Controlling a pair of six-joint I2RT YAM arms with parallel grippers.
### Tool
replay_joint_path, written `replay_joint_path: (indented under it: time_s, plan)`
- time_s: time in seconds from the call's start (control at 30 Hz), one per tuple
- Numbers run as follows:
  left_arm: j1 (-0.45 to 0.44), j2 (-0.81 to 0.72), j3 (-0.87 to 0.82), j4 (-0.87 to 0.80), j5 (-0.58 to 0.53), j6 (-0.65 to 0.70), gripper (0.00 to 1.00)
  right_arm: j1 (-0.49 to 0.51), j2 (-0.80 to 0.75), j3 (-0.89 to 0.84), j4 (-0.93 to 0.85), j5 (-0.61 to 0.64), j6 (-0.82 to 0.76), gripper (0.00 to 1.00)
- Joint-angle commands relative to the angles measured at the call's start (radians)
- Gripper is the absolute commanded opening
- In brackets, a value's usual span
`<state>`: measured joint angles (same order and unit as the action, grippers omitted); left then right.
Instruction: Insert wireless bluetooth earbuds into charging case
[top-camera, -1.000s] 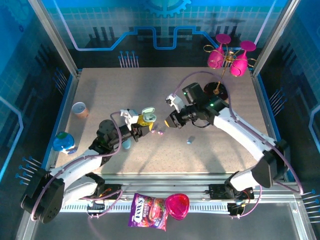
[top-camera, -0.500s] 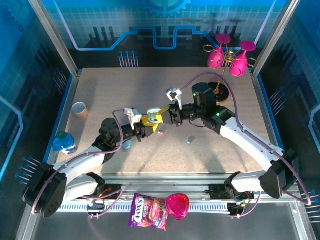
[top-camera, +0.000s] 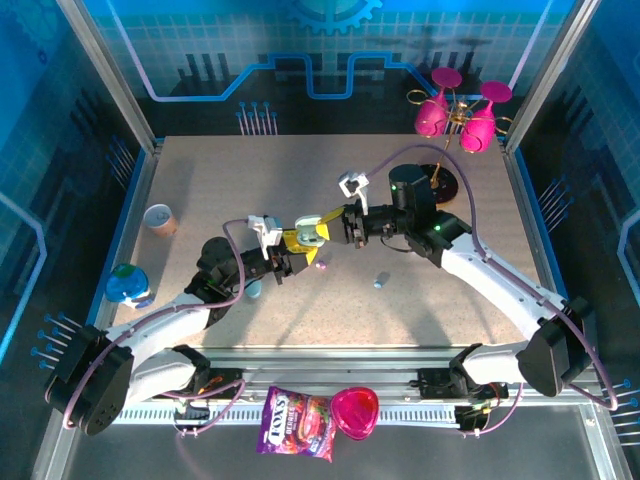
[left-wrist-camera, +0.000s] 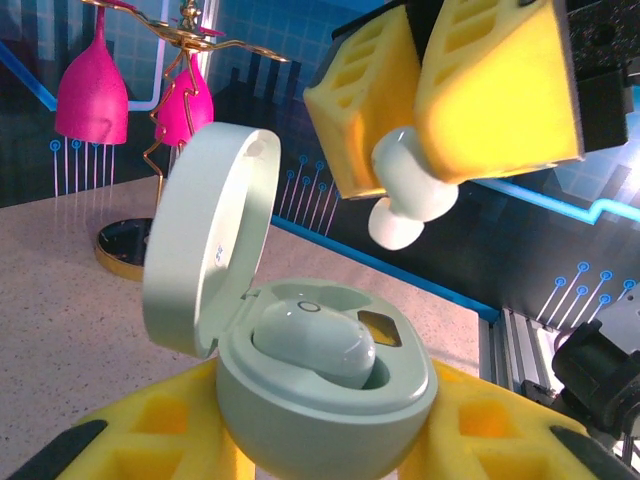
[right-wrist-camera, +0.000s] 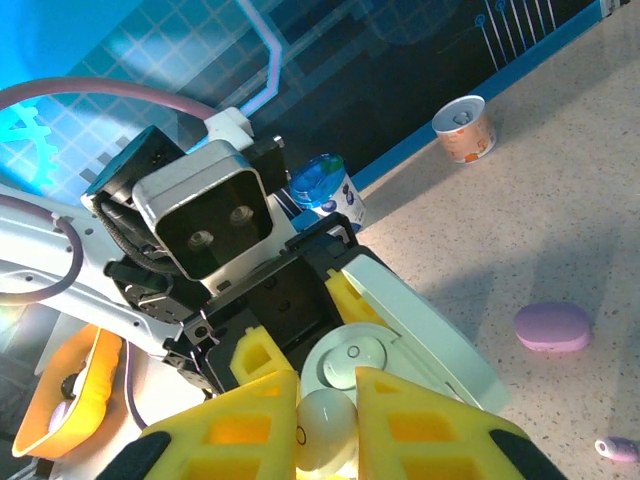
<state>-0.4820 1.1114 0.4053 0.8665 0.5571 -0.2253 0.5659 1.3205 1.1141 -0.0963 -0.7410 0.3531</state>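
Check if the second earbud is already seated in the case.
No, the earbud hangs above the open case, pinched between the right fingers.

The case (left-wrist-camera: 300, 400) is smooth pale-mint plastic with a soft gloss that catches highlights on the lid and rim. The seated earbud (left-wrist-camera: 315, 340) and the pinched earbud (left-wrist-camera: 410, 200) are glossier plastic. The right hand's (right-wrist-camera: 326, 405) yellow fingers (left-wrist-camera: 500, 90) look matt and ribbed. The tabletop (top-camera: 200, 190) is matt, speckled like stone. The stand (left-wrist-camera: 125, 248) is shiny gold metal.
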Motion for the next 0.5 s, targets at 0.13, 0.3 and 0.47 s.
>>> replay_joint_path:
  time_s: [0.13, 0.3, 0.47]
  plan:
    - [-0.01, -0.022, 0.036, 0.066, 0.027, -0.032, 0.23, -0.013, 0.019, -0.02, -0.003, -0.007, -0.025, 0.17]
    - [-0.013, -0.014, 0.043, 0.08, 0.028, -0.044, 0.23, -0.012, 0.028, -0.026, 0.001, -0.006, -0.025, 0.17]
    - [-0.014, -0.009, 0.046, 0.092, 0.022, -0.046, 0.23, -0.012, 0.034, -0.028, 0.001, -0.005, -0.025, 0.17]
